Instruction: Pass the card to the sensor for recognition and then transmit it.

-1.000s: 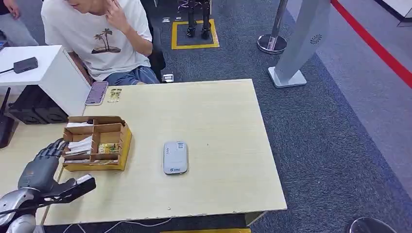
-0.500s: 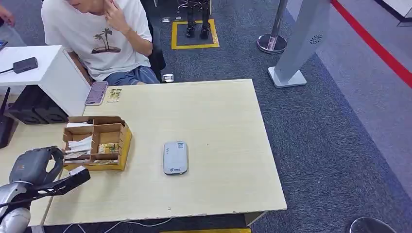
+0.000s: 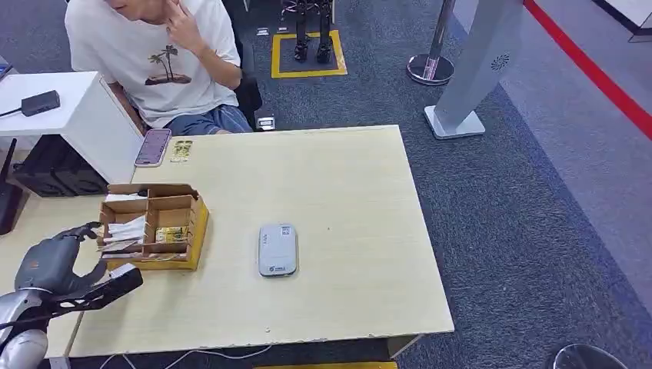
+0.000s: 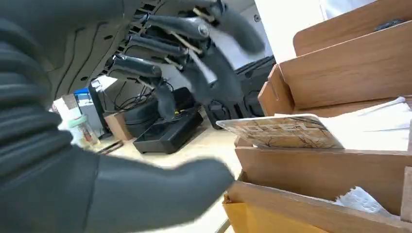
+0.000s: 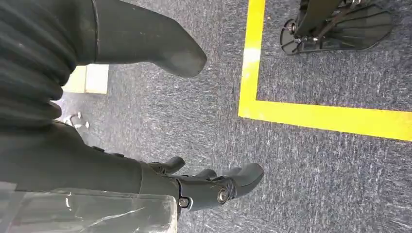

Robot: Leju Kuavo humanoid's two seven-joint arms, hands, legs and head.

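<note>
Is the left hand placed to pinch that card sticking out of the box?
Probably yes. The left hand is open beside the cardboard organizer, and the card overhangs its edge toward the fingers with nothing between them.

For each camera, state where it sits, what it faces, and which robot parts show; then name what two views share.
Head view: high on the body, looking down at the table; left hand shows.
Left wrist view: behind the left hand, facing the cardboard organizer.
Right wrist view: on the hanging arm, facing carpet; right hand shows.
Shared: head and left wrist views both show the cardboard organizer.
</note>
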